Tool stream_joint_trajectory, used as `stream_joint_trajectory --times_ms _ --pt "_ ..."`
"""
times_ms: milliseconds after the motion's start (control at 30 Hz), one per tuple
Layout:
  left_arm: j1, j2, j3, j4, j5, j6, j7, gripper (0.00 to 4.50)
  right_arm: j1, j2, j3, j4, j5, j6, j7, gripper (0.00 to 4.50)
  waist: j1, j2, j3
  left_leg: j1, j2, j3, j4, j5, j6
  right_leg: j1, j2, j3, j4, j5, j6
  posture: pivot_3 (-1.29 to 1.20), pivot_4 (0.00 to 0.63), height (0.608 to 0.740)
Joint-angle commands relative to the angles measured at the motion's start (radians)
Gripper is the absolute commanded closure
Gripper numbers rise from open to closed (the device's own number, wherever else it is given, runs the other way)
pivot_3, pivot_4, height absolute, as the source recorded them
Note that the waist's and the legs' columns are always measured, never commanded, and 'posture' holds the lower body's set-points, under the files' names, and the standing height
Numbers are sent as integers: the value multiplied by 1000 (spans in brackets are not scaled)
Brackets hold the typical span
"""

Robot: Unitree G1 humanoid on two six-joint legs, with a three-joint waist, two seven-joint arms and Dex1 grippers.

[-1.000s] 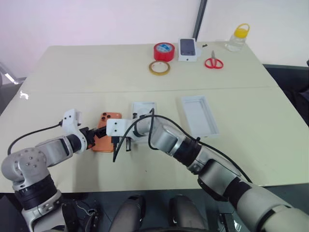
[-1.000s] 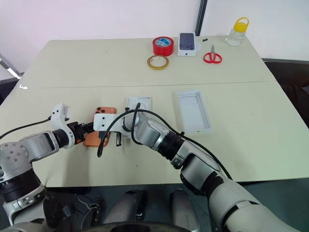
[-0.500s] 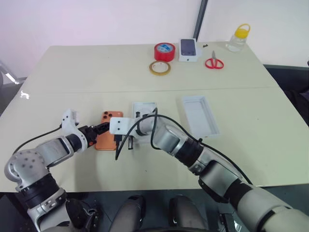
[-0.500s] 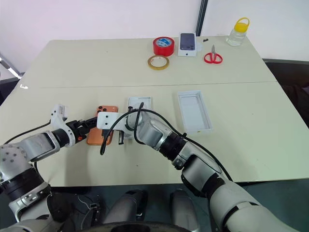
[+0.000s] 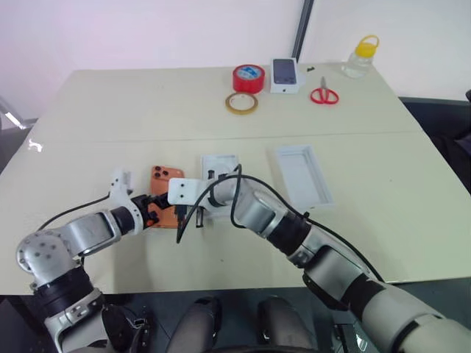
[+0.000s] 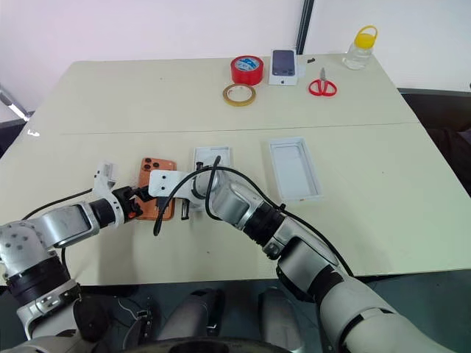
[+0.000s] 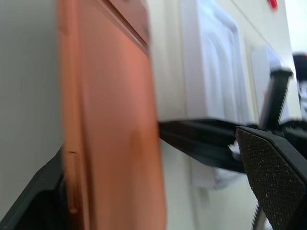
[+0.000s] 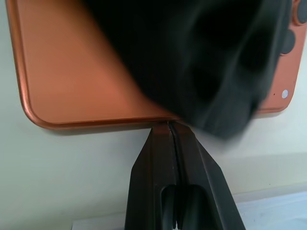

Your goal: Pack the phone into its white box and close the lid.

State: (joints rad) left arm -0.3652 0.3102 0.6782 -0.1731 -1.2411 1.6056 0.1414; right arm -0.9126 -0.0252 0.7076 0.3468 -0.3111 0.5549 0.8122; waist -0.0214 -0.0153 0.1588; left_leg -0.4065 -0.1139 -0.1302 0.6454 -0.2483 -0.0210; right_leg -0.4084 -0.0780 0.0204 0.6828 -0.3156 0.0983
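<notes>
The orange phone lies back up on the table, its dark lenses at the far end. My left gripper is open at the phone's near end, one textured pad standing well off the phone. My right gripper is shut, its tips touching the phone's long right edge. Just right of the phone lies a white tray that I take for the white box, mostly hidden by my right arm. The all-white lid lies open side up farther right.
Along the table's far edge stand a red tape roll, a yellowish tape ring, a small white box with a phone picture, red scissors and a yellow-capped bottle. A black cable loops off my right wrist.
My left gripper has moved right toward the phone and rolled at the wrist. The right gripper has stayed put at the phone's edge.
</notes>
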Motion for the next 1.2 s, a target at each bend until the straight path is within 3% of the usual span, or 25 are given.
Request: stream_joint_trajectory --times_ms 33,467,567,700,1200 --pt "-7 7 -8 -8 -39 9 27 21 2 12 3 -40 -6 -7 7 4500 -1 0 0 0 0 0 0 0 0 0 0 0 0 0 0 0 150 740" --pt "-17 46 63 82 -111 -55 137 21 7 1 1 -63 -16 -5 15 4500 -4 0 0 0 0 0 0 0 0 -1 0 0 0 0 0 0 150 740" --pt "-7 50 53 87 -155 -77 168 975 8 -2 -3 -73 -19 -3 19 4500 -3 0 0 0 0 0 0 0 0 -1 0 0 0 0 0 0 150 740" --pt "20 54 20 79 -223 -114 212 2947 8 -12 -12 -105 -20 2 28 4500 0 0 0 -1 0 0 0 0 0 -1 0 0 0 0 0 0 150 740" --pt "176 159 -198 50 -628 -449 422 2947 66 -193 -127 -455 63 128 133 4500 4 -1 0 -1 0 0 -1 0 0 -1 0 1 0 0 0 0 150 740"
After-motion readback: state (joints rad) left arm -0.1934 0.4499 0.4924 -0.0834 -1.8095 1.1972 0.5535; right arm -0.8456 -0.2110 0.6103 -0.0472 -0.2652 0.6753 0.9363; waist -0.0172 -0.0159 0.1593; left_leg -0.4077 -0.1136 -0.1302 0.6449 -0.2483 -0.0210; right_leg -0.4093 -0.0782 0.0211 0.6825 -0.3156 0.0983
